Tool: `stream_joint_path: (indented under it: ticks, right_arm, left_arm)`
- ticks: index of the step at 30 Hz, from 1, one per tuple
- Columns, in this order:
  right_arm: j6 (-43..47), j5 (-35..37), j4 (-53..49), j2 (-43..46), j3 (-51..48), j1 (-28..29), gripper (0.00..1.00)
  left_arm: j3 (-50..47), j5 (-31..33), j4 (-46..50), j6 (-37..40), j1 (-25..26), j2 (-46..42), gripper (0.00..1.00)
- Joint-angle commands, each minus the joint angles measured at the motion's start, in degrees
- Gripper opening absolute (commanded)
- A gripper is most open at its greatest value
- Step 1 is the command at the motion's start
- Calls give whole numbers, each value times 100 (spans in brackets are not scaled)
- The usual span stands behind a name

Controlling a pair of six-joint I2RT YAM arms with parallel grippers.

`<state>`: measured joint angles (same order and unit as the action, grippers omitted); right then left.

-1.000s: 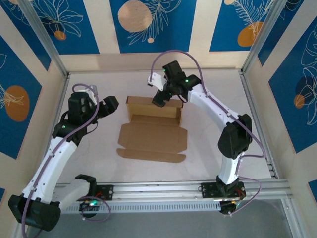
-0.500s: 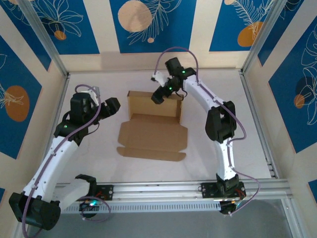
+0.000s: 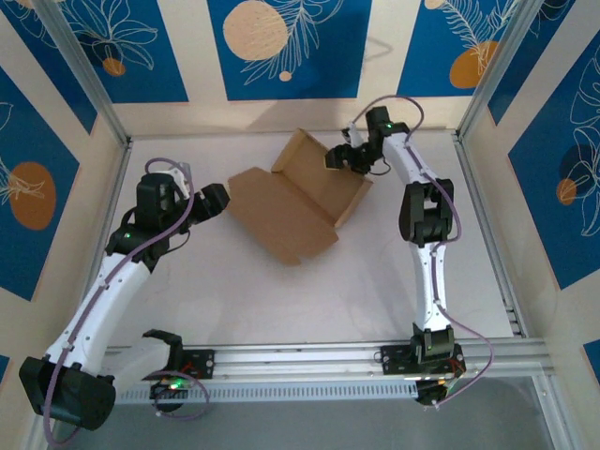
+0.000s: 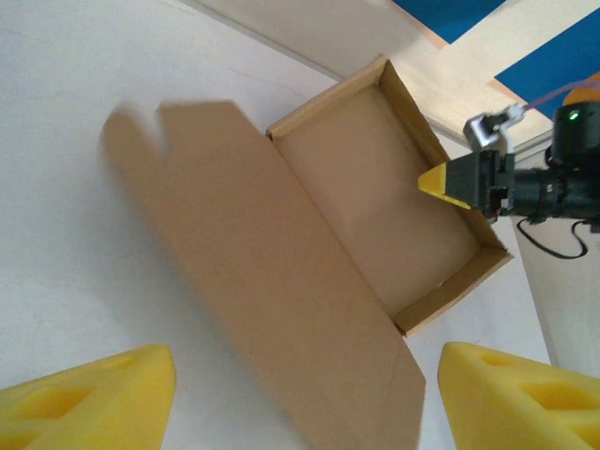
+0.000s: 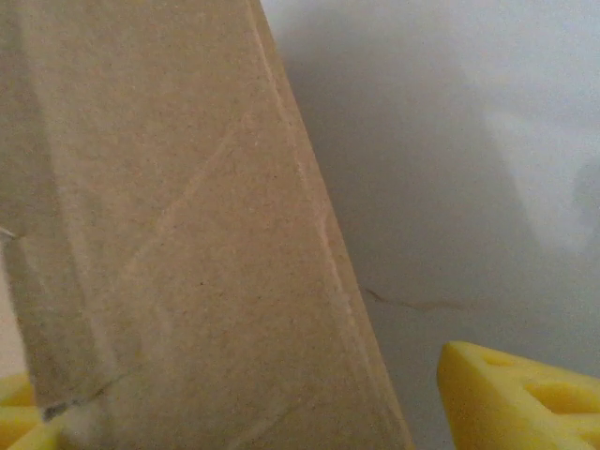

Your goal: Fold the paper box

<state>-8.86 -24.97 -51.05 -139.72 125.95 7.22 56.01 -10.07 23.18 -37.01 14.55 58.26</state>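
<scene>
The paper box (image 3: 302,204) lies open and turned at an angle on the white table. Its shallow tray (image 4: 380,202) points to the back right, and the flat lid panel (image 4: 272,281) stretches toward the left arm. My right gripper (image 3: 339,159) sits at the tray's far right wall. That cardboard wall (image 5: 169,234) stands between its yellow fingers (image 5: 525,394); a narrow gap shows at the right finger. My left gripper (image 3: 212,200) hovers open just left of the lid. Its yellow fingertips (image 4: 94,398) hang high above the level of the lid without touching it.
A metal frame post (image 3: 473,112) and the blue patterned side walls enclose the table. The back wall (image 3: 281,112) runs close behind the box. An aluminium rail (image 3: 309,358) carries both arm bases at the near edge.
The box has swung clockwise and slid toward the back right, pulled along with the right gripper. That gripper's jaws have narrowed around the wall. The left arm has hardly moved.
</scene>
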Motion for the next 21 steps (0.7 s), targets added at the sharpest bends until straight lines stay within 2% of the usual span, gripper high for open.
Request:
stream_joint_path:
  ticks: [1,7,10,13,15,18,21]
  right_arm:
    - [-1037,-727,154,13,-554,-213,76]
    - [-1629,-968,861,537,-1505,-438,77]
    - [-1672,-893,970,803,-1890,-300,77]
    - [-1702,-100,974,1092,-2356,83,78]
    - [-2066,608,1221,1391,-2914,312,78]
    - [-2869,1018,1878,1915,-4014,559,77]
    - [-3780,1039,2717,2577,-5207,1005,78]
  left_arm:
    - [146,-123,-92,-20,40,-57,74]
    - [147,-116,-130,-67,40,-144,74]
    - [139,-123,-173,-78,38,-170,74]
    - [121,-61,-181,-63,35,-184,74]
    - [115,1,-168,-55,40,-192,74]
    - [154,267,-38,32,35,-226,74]
    - [230,671,137,143,40,-290,76]
